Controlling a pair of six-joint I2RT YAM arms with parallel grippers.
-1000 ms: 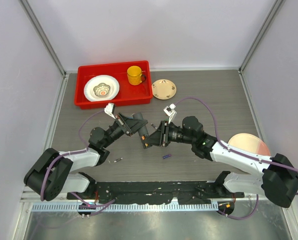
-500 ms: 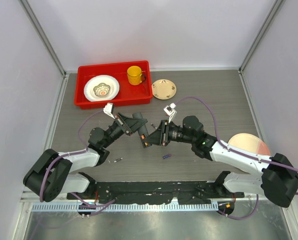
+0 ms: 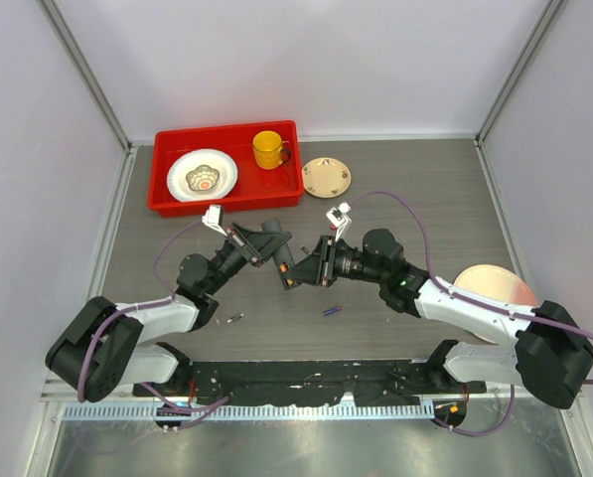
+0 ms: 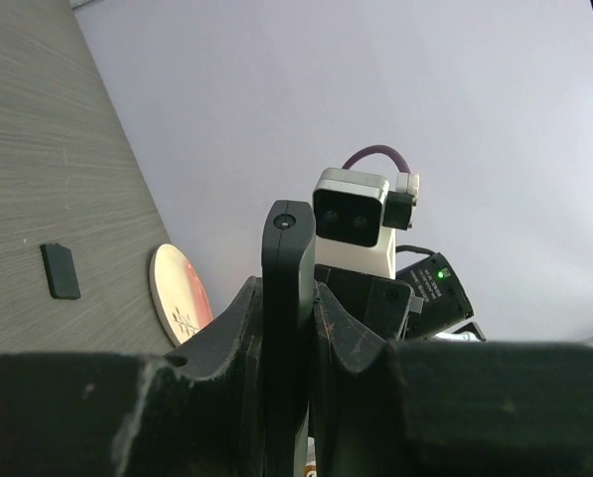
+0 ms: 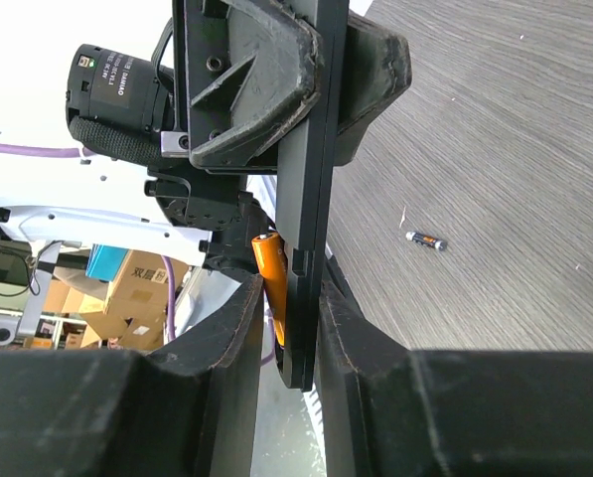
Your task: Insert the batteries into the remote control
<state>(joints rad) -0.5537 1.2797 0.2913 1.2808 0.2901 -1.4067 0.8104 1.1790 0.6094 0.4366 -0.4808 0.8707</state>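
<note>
The remote control is a slim black bar held off the table, seen edge-on between both grippers. My left gripper is shut on one end of the remote control. My right gripper is shut around the other end, pinching an orange battery against the remote's side. In the top view the left gripper and right gripper meet at the remote control mid-table. A purple battery and another battery lie on the table. The small black back cover lies flat on the table.
A red tray with a white plate and a yellow cup stands at the back left. A beige saucer lies beside it. A pink plate lies at the right by the right arm.
The right gripper has closed a little on the battery and remote and edged slightly toward the left gripper. The left gripper has kept its hold.
</note>
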